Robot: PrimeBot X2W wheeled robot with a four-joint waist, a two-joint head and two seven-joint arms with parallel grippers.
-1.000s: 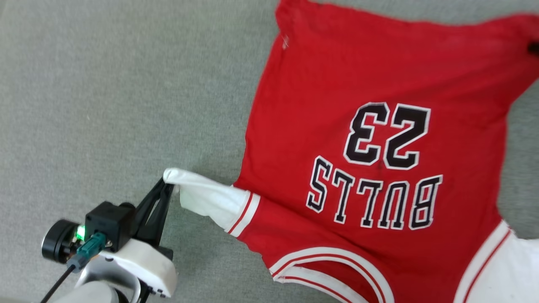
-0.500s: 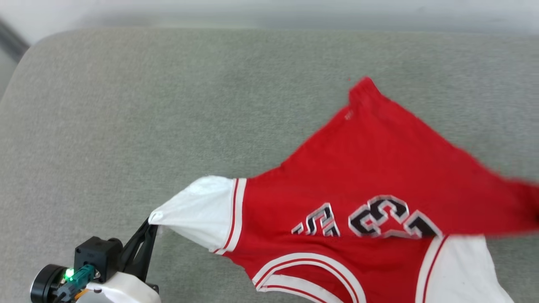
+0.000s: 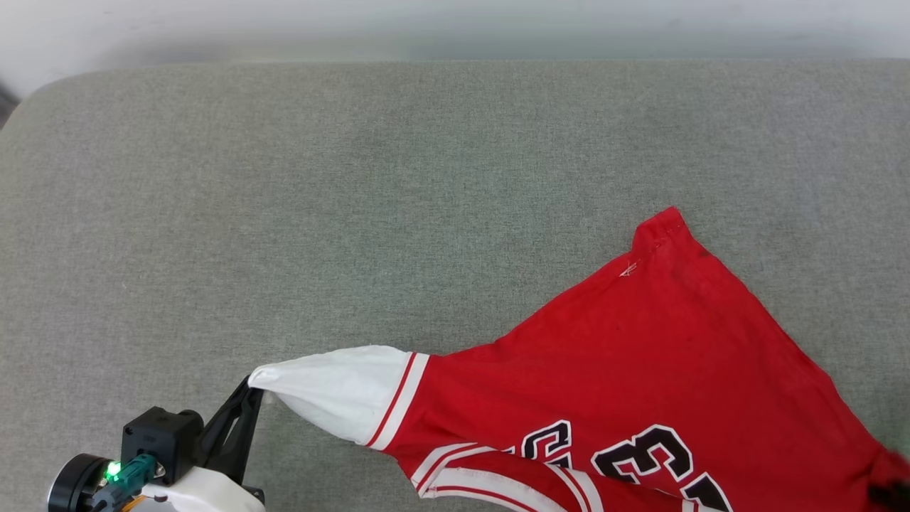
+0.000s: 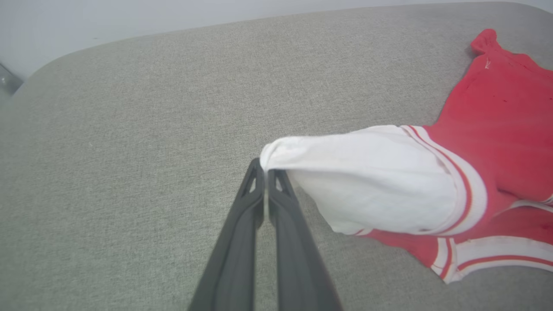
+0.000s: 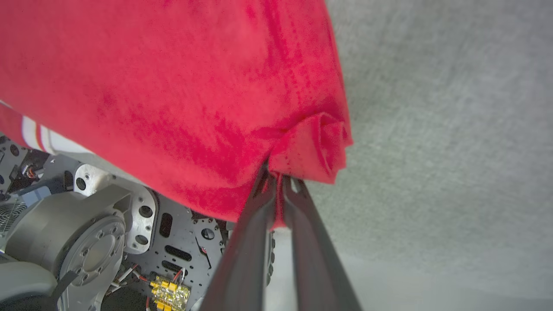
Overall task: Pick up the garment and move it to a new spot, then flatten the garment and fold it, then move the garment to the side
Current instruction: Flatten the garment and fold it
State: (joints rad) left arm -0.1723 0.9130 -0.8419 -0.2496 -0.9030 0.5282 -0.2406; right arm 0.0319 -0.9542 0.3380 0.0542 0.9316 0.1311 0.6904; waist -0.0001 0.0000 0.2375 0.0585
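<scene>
The garment [image 3: 640, 355], a red jersey shirt with white sleeves, lies partly lifted on the grey cushion [image 3: 355, 178]. Its far hem corner [image 3: 661, 224] points away, and black letters show at the bottom edge. My left gripper [image 3: 250, 387] is shut on the tip of the white sleeve [image 3: 334, 387] and holds it stretched out to the left. In the left wrist view the fingers [image 4: 255, 190] pinch that sleeve [image 4: 371, 172]. In the right wrist view my right gripper [image 5: 276, 172] is starting to open on a bunched red corner of the garment [image 5: 173, 86], held above the cushion.
The grey cushion's far edge [image 3: 455, 60] meets a pale wall, and its rounded corner [image 3: 28, 92] is at the far left. Under the lifted cloth, the right wrist view shows the robot's own base [image 5: 99, 242].
The head camera has tilted up, so the picture shifted. The red hem corner held at the right came toward me over the shirt, covering most of the lettering. The left grip is unchanged.
</scene>
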